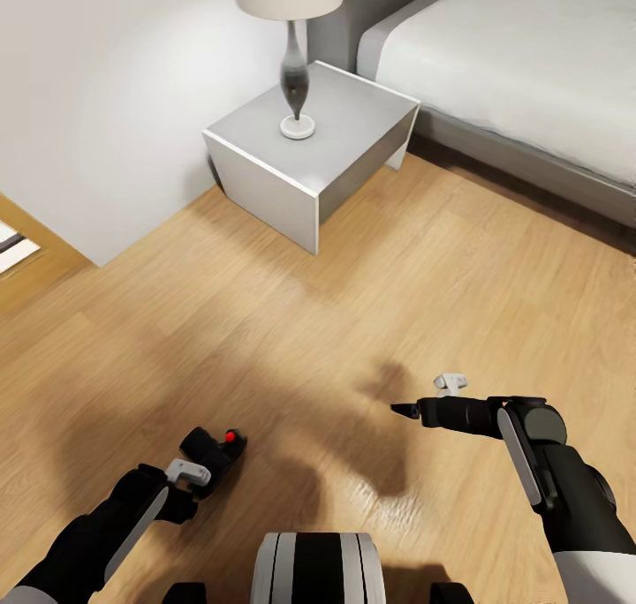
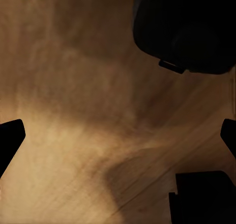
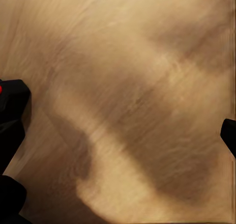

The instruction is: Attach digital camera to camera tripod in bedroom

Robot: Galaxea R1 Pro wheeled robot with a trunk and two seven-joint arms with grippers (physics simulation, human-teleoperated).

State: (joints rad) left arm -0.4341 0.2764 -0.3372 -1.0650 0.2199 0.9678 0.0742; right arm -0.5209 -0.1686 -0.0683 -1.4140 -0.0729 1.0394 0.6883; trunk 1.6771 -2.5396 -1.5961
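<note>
Small black boxy digital camera (image 1: 215, 456), red button facing up, is sitting on floor beside open left gripper (image 1: 199, 471); right gripper (image 1: 405, 408) is hanging open above light wood plank floor (image 1: 291, 321).

A lamp (image 1: 291, 52) stands on the nightstand (image 1: 353, 136) at upper centre, the bed (image 1: 521, 65) upper right, the camera (image 1: 216, 456) on the floor (image 1: 309, 321) lower left.

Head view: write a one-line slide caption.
Left gripper open beside the camera on the floor; nightstand, lamp, bed ahead.

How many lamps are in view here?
1. The lamp stands upright on the grey nightstand, beside the bed. Others could sit outside the frame.
</note>
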